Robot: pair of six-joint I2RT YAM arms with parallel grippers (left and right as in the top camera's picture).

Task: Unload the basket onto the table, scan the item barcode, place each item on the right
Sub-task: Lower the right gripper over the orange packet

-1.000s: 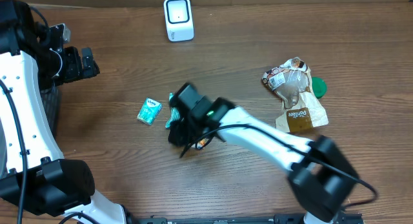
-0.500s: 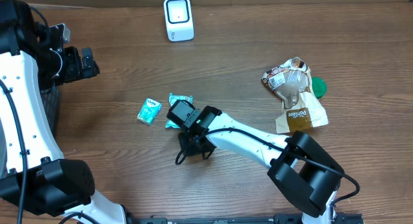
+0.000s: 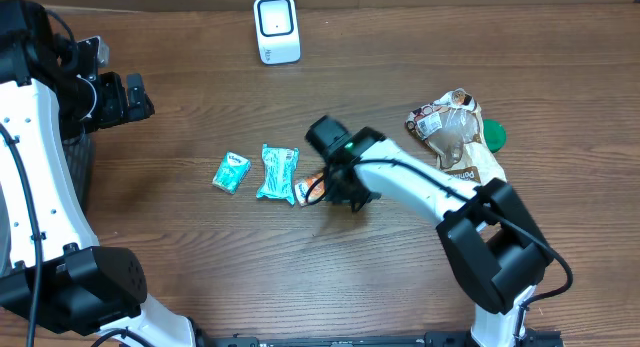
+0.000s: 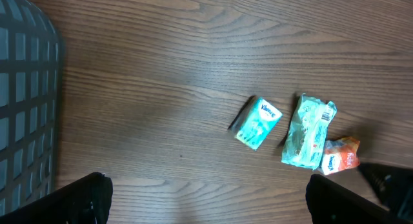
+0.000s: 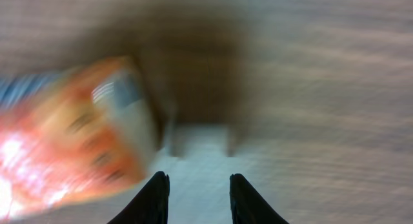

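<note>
Orange packet [image 3: 309,190] lies flat on the desk [image 3: 200,277], just left of your right claw [image 5: 197,185] and outside its tips, which stand narrowly apart and empty. Its longer side seems to run toward that claw. Your left claw [image 4: 206,185] hangs wide, well away. A teal pack [image 3: 275,173] crowds the packet's far side. The scanner [image 3: 276,29] stands well off across bare wood.

The table [image 3: 180,247] was matt brown wood with a fine grain, and the scanner [image 3: 276,28] at 12 o'clock was smooth, glossy white plastic. The tissue pack [image 3: 231,173], teal wrapper [image 3: 276,173] and orange packet [image 3: 308,187] were shiny, crinkled film. The pouch [image 3: 462,152] at 3 o'clock looked part matt brown paper.
</note>
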